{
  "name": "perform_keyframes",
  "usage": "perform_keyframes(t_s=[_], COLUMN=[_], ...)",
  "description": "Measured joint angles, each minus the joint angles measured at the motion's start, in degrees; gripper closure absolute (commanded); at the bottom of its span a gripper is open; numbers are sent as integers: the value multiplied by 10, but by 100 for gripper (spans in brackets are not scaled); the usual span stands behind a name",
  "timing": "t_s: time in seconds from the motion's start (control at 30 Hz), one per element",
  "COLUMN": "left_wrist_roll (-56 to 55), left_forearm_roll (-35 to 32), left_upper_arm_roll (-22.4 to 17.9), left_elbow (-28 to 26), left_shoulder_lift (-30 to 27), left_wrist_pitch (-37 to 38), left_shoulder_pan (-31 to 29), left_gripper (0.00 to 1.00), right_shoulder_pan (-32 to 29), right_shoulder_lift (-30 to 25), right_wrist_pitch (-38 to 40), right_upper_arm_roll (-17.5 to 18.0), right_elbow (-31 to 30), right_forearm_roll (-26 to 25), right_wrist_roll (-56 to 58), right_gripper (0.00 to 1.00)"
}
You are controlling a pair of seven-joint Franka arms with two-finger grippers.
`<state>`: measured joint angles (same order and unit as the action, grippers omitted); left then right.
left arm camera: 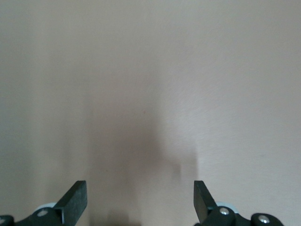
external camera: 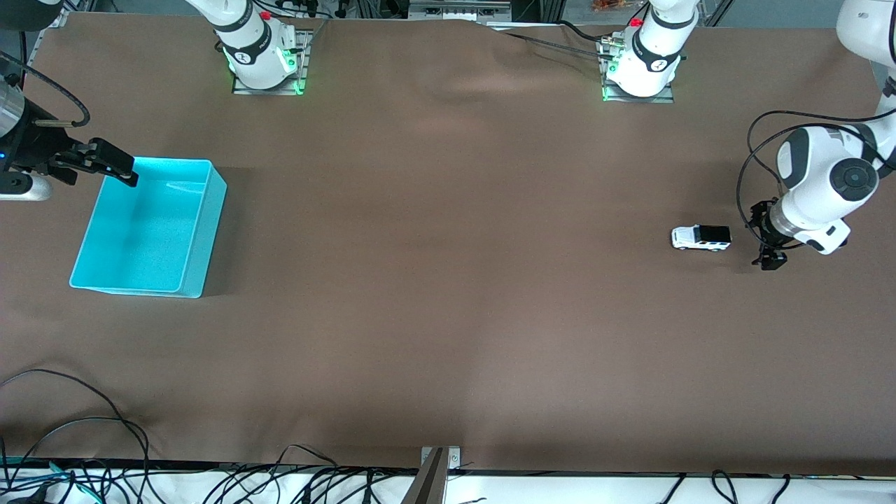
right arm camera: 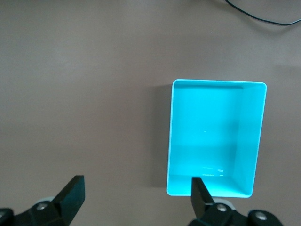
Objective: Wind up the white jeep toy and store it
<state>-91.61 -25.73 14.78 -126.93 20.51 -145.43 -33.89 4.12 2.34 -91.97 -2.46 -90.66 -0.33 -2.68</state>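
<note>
A wide bench (external camera: 448,294) covered in brown cloth fills the front view, with both robot bases along its top edge.

At the right arm's end of the bench sits an open cyan bin (external camera: 148,225), rectangular, with nothing inside it. The right gripper (external camera: 105,165) hangs over the bin's rim at the corner toward that end of the bench. In the right wrist view its two dark fingers (right arm camera: 70,195) stand wide apart with nothing between them, and the bin (right arm camera: 216,136) lies below. This arm waits.

The middle of the bench is bare cloth.

Toward the left arm's end, the jeep (external camera: 701,238) stands on its wheels on the cloth, white body with a black roof, well apart from the bin. Just beside it, toward the end of the bench, the left gripper (external camera: 768,252) is low over the cloth and points down. Whether its tips touch the cloth is hard to judge from here. In the left wrist view its fingers (left arm camera: 75,200) are spread wide and hold nothing; only brown cloth and a soft shadow show between them. The jeep does not appear in that view.

Black cables (external camera: 91,469) trail along the bench edge nearest the front camera.
</note>
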Motion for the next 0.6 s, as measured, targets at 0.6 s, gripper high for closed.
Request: perform_keyframes(t_s=[0.6], left_wrist_roll=[229], left_forearm_roll=[95], left_upper_arm_roll=[79], left_elbow=[155], left_shoulder_lift=[-108], left_wrist_pitch=[292], left_shoulder_pan=[1], left_gripper=[0], right_shoulder_pan=[0], right_shoulder_lift=[0], right_wrist_pitch=[0], right_upper_arm_roll=[0], right_elbow=[0], right_forearm_roll=[0], right_wrist_roll=[0], right_gripper=[0])
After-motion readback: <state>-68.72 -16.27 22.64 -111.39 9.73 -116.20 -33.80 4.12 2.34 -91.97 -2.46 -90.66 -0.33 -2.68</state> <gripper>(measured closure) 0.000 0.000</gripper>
